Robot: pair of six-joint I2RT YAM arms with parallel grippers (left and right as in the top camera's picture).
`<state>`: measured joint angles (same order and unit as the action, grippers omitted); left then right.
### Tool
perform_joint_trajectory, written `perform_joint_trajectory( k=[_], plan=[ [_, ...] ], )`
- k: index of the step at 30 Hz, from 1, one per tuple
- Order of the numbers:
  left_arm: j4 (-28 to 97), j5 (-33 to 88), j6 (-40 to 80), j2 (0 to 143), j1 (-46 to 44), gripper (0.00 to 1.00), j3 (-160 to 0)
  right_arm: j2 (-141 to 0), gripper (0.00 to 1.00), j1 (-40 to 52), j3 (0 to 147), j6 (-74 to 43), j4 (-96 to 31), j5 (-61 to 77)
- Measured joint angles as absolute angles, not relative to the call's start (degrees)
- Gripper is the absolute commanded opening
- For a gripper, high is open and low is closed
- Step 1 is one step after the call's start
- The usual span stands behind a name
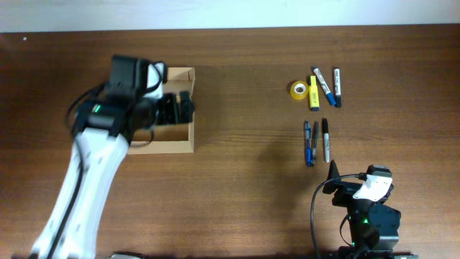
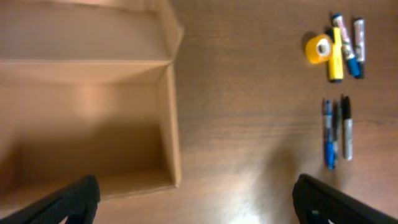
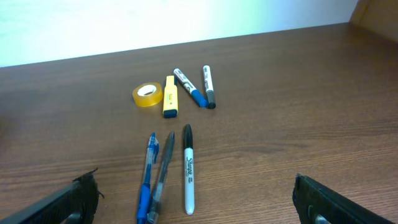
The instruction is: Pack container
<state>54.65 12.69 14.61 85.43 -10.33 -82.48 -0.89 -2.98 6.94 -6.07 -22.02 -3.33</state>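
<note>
The container (image 1: 191, 133) is a tan cardboard box at the left, open, with its flap folded back. In the left wrist view its inside (image 2: 81, 137) looks empty. My left gripper (image 1: 187, 106) hovers over the box's right wall, open and empty (image 2: 196, 208). My right gripper (image 1: 352, 180) is open and empty near the front right edge, in front of the pens (image 3: 199, 208). Loose items lie at the right: a blue pen (image 1: 307, 142), a dark pen (image 1: 315, 138), a black Sharpie (image 1: 325, 140), a yellow tape roll (image 1: 298, 89), a yellow highlighter (image 1: 314, 96) and two markers (image 1: 325, 86).
The same items show in the right wrist view: Sharpie (image 3: 188, 177), blue pen (image 3: 148, 177), tape roll (image 3: 148, 94), highlighter (image 3: 170, 96). Bare wooden table (image 1: 244, 144) lies between box and pens. The table's far edge runs along the top.
</note>
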Motion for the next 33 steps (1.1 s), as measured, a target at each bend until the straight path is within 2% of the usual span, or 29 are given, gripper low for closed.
perform_joint_trajectory(
  k=[5, 6, 7, 8, 19, 20, 22, 23, 24, 33],
  plan=[
    [51.9, 14.4, 14.6, 94.1, -10.6, 1.00, -84.0, -0.9, 0.99, -3.0, 6.9, -6.0, -22.0, -3.3],
    [51.7, 14.2, 14.6, 95.4, -10.6, 0.97, -84.0, -0.9, 0.99, -3.0, 6.9, -6.0, -22.0, -3.3],
    [51.5, 13.8, 14.7, 96.6, -10.7, 0.82, -84.0, -0.9, 0.99, -3.0, 6.9, -6.0, -22.0, -3.3],
    [51.3, 13.3, 15.1, 97.9, -10.8, 0.73, -84.0, -0.9, 0.99, -3.0, 6.9, -6.1, -22.0, -3.3],
    [51.1, 5.5, 16.9, 109.1, -13.7, 0.72, -84.0, -0.9, 0.99, -3.0, 6.9, -6.1, -22.0, -3.3],
    [51.1, 4.8, 17.1, 109.9, -14.1, 0.69, -84.0, -0.9, 0.99, -3.0, 6.9, -6.1, -22.0, -3.3],
    [51.1, 3.7, 17.5, 111.4, -15.0, 0.54, -84.0, -0.9, 0.99, -3.0, 6.9, -6.1, -22.0, -3.3],
    [51.1, 3.1, 17.8, 112.2, -15.4, 0.31, -84.0, -0.9, 0.99, -3.0, 6.9, -6.0, -22.0, -3.3],
    [51.1, 2.8, 17.7, 112.9, -15.7, 0.03, -84.0, -0.9, 0.99, -3.0, 6.9, -6.0, -22.0, -3.3],
    [53.7, -0.5, 19.7, 115.0, -16.2, 0.02, -86.1, -0.9, 0.99, -3.0, 6.9, -6.0, -22.0, -3.3]
  ],
)
